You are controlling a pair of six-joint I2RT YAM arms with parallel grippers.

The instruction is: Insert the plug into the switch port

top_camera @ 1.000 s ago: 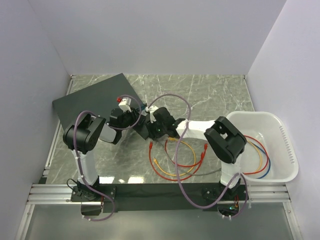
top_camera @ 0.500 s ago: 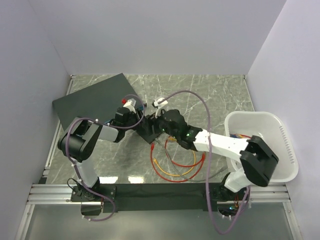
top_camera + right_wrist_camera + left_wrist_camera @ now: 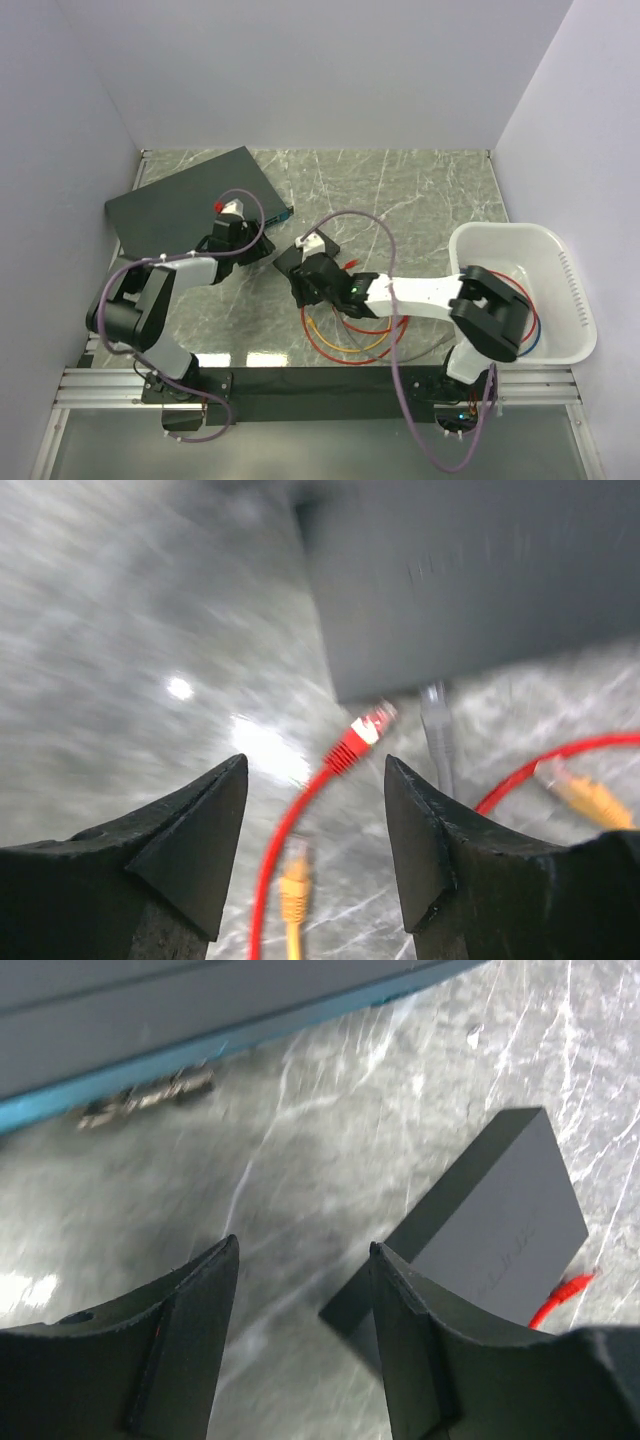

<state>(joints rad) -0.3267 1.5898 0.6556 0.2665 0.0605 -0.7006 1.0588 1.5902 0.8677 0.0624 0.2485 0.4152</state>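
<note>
The small matte-black box (image 3: 500,1210) with the switch port lies on the marble between my grippers; it also shows in the right wrist view (image 3: 470,580) and, partly under my right wrist, in the top view (image 3: 285,259). A red plug (image 3: 360,735) lies with its tip at the box's near edge. I cannot tell whether it is seated. A grey plug (image 3: 435,730) meets the same edge. My right gripper (image 3: 316,765) is open and empty, just short of the red plug. My left gripper (image 3: 303,1245) is open and empty, left of the box.
The large dark slab with a blue front strip (image 3: 200,1030) lies at the back left (image 3: 190,200). Loose red and orange cables (image 3: 350,335) loop on the table, with yellow plugs (image 3: 293,880) near my right gripper. A white bin (image 3: 575,300) holding cables stands at the right.
My right arm has stretched out and brought its gripper to the near side of the small box. My left gripper has drawn back to the left, away from the box.
</note>
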